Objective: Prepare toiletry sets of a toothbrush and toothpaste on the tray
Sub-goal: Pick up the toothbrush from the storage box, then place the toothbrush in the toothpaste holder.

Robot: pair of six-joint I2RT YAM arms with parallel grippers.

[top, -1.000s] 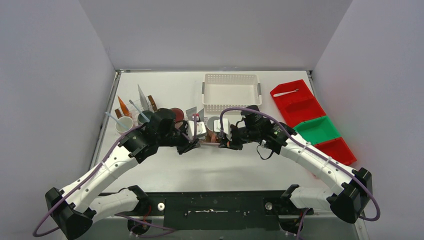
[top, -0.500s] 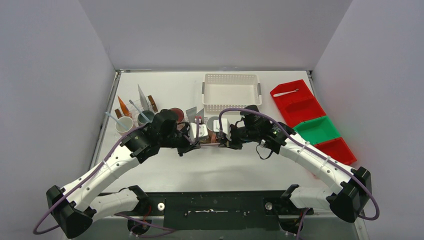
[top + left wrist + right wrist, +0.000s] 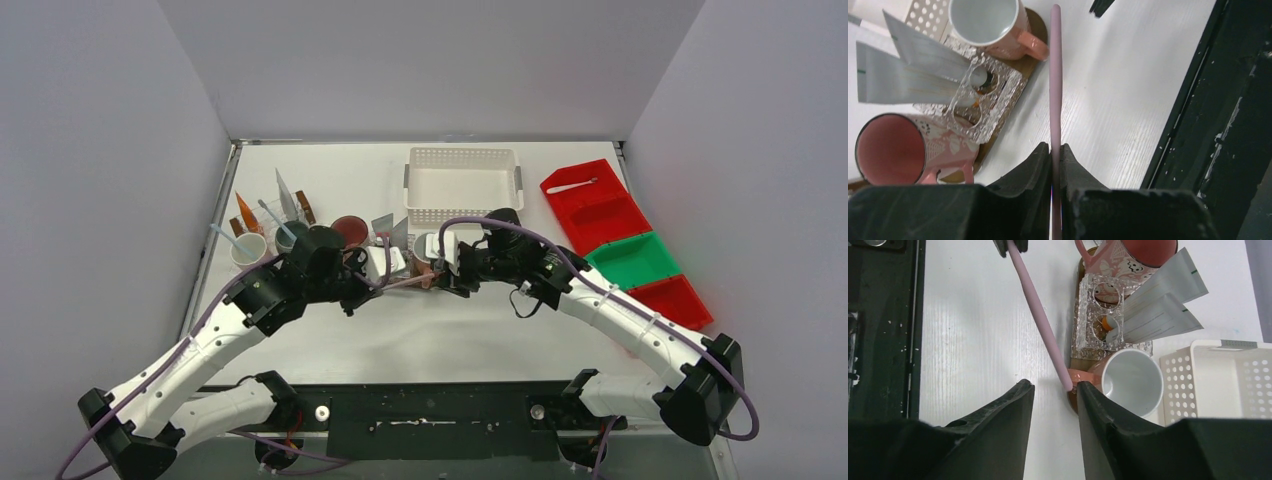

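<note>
From the left wrist, the left end effector [image 3: 1055,150] pinches the toothbrush [image 3: 1055,75].

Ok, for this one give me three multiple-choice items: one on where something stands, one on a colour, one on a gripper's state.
1. Where is the white mug? A upright on the wooden tray beside the clear holder; B lying on its side off the tray; C stacked inside another mug.
2. What colour is the toothbrush in the left gripper? A black; B pale pink; C green.
3. How is the right gripper? A shut on the toothbrush; B shut on the mug's handle; C open.

Answers: A, the mug stands mouth up on the tray next to the holder; B, the clamped stick is pale pink; C, its fingers stand well apart around the toothbrush's free end.
</note>
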